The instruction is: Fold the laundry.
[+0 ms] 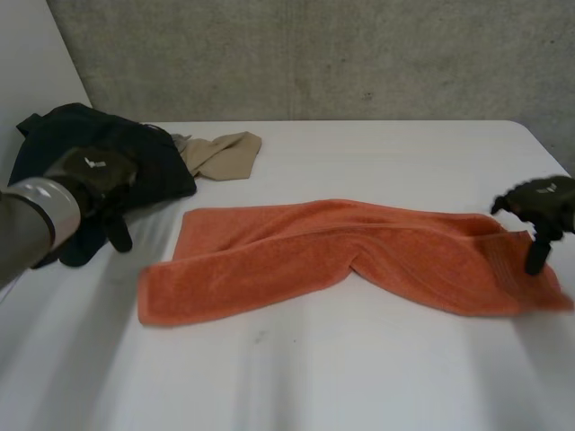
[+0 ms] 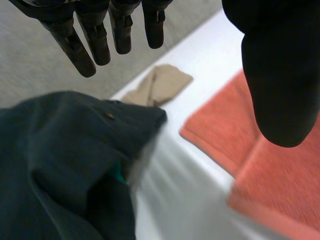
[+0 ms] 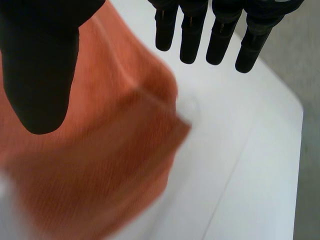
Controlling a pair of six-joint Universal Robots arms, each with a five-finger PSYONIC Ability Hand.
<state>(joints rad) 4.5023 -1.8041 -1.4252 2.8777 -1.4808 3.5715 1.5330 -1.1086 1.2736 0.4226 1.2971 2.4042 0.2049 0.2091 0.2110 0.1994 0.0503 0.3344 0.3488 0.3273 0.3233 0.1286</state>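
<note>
Orange towel lies across the middle of the white table, roughly doubled lengthwise w/ a twist at its centre. My right hand hangs over its right-end corner, fingers straight, thumb spread apart, pinching nothing; can't tell if a fingertip touches the cloth. My left hand is likewise spread & empty, above the dark garment near the towel's left end. Risk, imo: pinching only the top layer leaves the twist in, so the fold goes skewed; left could snag the garment instead. Count: 1 towel, 1 dark garment, 1 tan cloth, 2 hands.
</note>
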